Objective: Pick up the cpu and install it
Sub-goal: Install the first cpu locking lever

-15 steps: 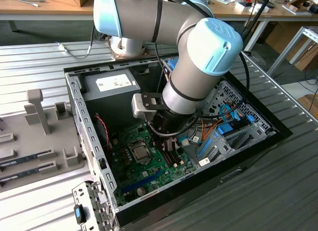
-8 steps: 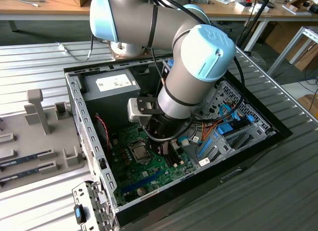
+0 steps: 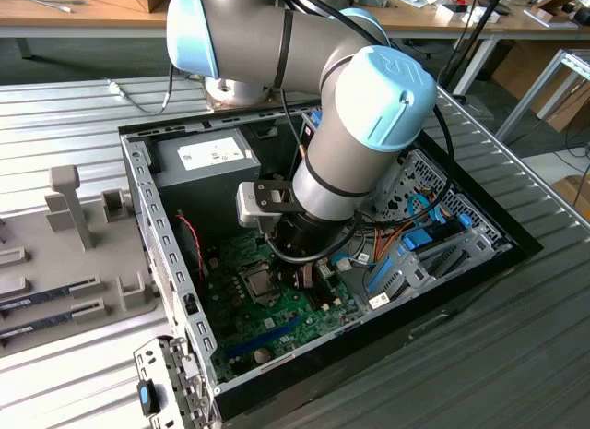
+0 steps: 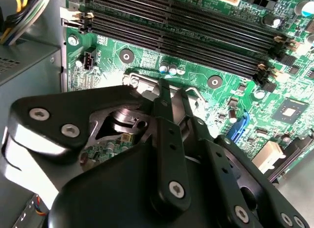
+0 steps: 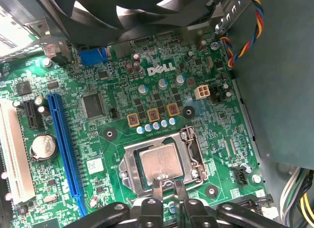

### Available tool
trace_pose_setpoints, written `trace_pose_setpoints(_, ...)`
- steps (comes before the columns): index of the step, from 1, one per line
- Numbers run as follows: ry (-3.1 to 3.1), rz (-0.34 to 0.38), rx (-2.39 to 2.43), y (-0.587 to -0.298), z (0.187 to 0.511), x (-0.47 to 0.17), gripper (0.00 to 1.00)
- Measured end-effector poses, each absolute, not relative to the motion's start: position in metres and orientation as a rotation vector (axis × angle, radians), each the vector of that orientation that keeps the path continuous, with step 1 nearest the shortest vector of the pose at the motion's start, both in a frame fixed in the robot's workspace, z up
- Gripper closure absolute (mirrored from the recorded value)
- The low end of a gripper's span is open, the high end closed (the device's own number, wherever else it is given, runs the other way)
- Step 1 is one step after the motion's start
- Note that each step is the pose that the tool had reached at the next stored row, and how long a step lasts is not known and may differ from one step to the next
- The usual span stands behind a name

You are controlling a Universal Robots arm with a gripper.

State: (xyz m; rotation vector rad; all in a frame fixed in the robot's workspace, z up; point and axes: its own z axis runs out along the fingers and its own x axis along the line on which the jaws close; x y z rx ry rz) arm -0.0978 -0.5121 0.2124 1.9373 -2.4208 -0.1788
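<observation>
In the exterior view, the arm is seen reaching down into the open computer case, and the cpu is seen seated in its socket on the green motherboard, just beside the arm's wrist on the exterior view's left. In the first wrist view, the cpu is shown lying flat inside the metal socket frame, with the end effector poised at its near edge, the fingers drawn narrow and nothing held between them. In the second wrist view, the end effector is seen over the socket frame, beside the black memory slots.
</observation>
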Motion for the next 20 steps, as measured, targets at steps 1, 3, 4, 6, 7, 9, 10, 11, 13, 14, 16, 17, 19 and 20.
trace_pose_setpoints(1,-2.421,-0.179,1.937,-0.5121,0.2124,-0.0978,0.76)
trace_pose_setpoints(3,-2.422,-0.179,1.936,-0.5121,0.2123,-0.0978,0.69)
trace_pose_setpoints(4,-2.426,-0.179,1.932,-0.5123,0.2122,-0.0979,0.69)
trace_pose_setpoints(6,-2.431,-0.179,1.926,-0.5128,0.2128,-0.0979,0.69)
trace_pose_setpoints(7,-2.432,-0.179,1.924,-0.513,0.2135,-0.0978,0.69)
trace_pose_setpoints(9,-2.434,-0.179,1.923,-0.5132,0.2153,-0.0979,0.69)
trace_pose_setpoints(10,-2.435,-0.179,1.921,-0.5134,0.2167,-0.098,0.69)
trace_pose_setpoints(11,-2.438,-0.179,1.918,-0.5136,0.2174,-0.098,0.69)
trace_pose_setpoints(13,-2.451,-0.176,1.901,-0.5136,0.2174,-0.0979,0.69)
trace_pose_setpoints(14,-2.469,-0.173,1.877,-0.5136,0.2175,-0.0979,0.69)
trace_pose_setpoints(16,-2.498,-0.169,1.837,-0.5136,0.2175,-0.098,0.69)
trace_pose_setpoints(17,-2.517,-0.166,1.81,-0.5136,0.2173,-0.098,0.69)
trace_pose_setpoints(19,-2.547,-0.156,1.763,-0.5136,0.2168,-0.098,0.69)
trace_pose_setpoints(20,-2.564,-0.15,1.736,-0.5136,0.216,-0.098,0.69)
